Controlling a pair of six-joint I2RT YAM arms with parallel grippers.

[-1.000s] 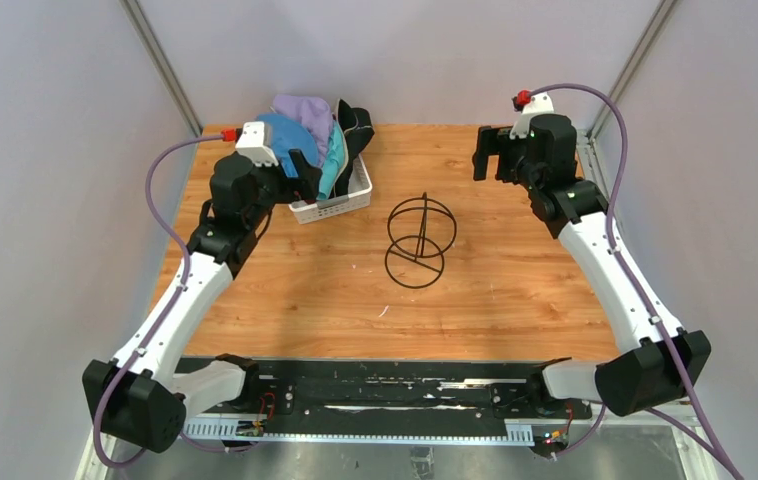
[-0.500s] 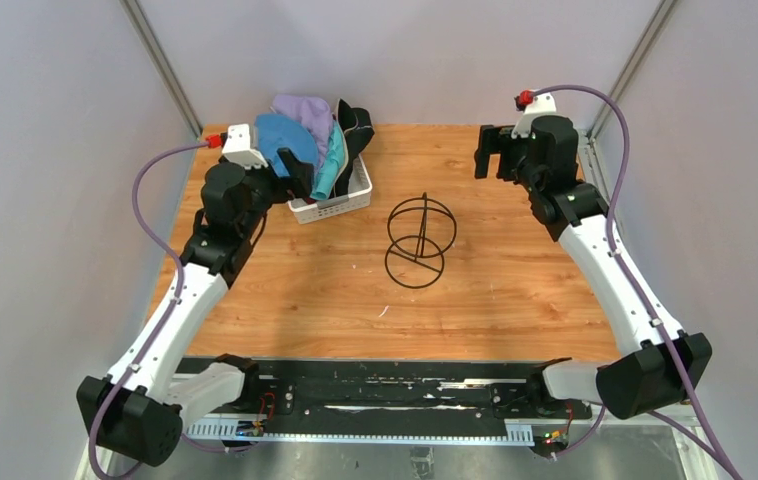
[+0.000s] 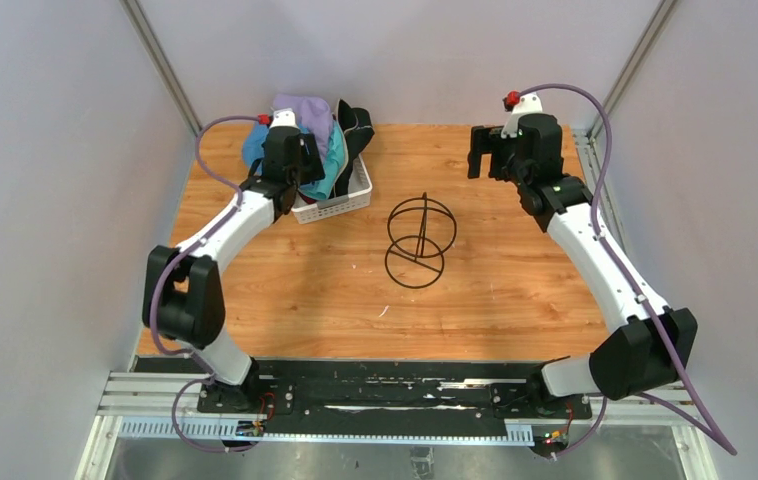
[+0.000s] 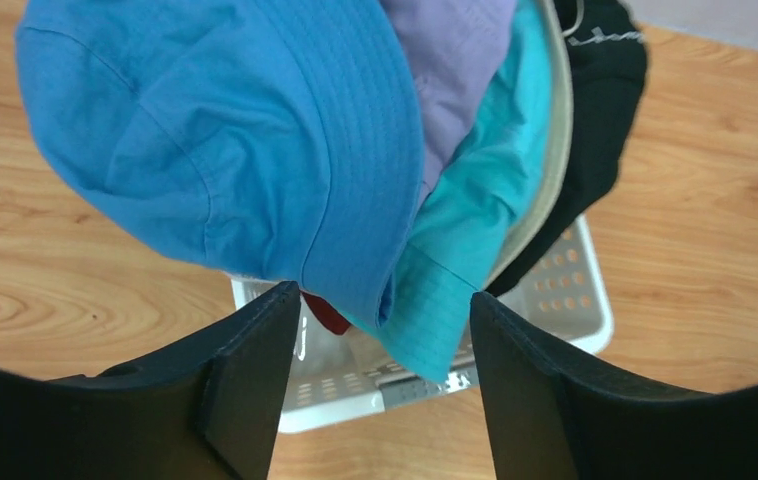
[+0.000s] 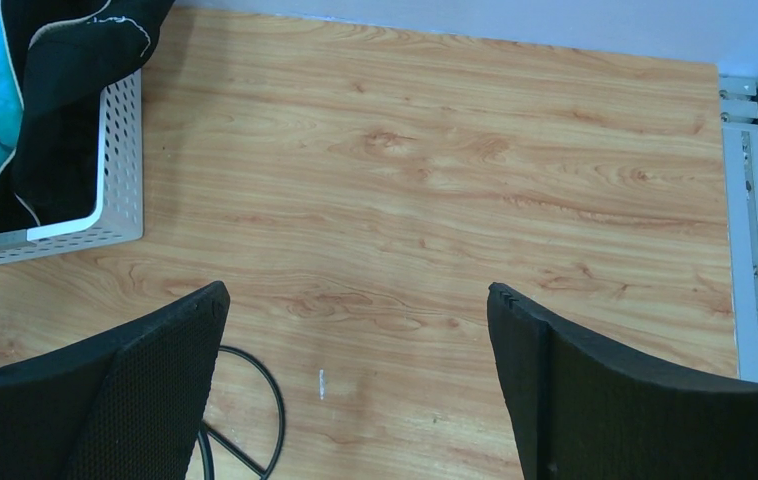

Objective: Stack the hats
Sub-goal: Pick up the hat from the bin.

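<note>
Hats [image 3: 310, 112] bunched in white basket [image 4: 580, 300], far-left table [image 5: 455, 150]. Left hand [image 4: 385, 300] spread, straddling blue hat [image 4: 225, 150] brim, not pinching yet. Right hand [image 5: 355, 300] spread, empty. Fabric looks soft, light, floppy; best pinch brim edge.

Soft woven cloth on the blue hat [image 4: 225, 150], matt, brim ridged with stitching; same matt weave on the teal hat [image 4: 485, 200] at three o'clock. Perforated white plastic basket [image 4: 555, 300], smooth. Wood-grain tabletop [image 5: 435, 180], faint sheen. Right hand [image 5: 355, 295] fingers [image 5: 155, 390] matt black, finely pebbled.
</note>
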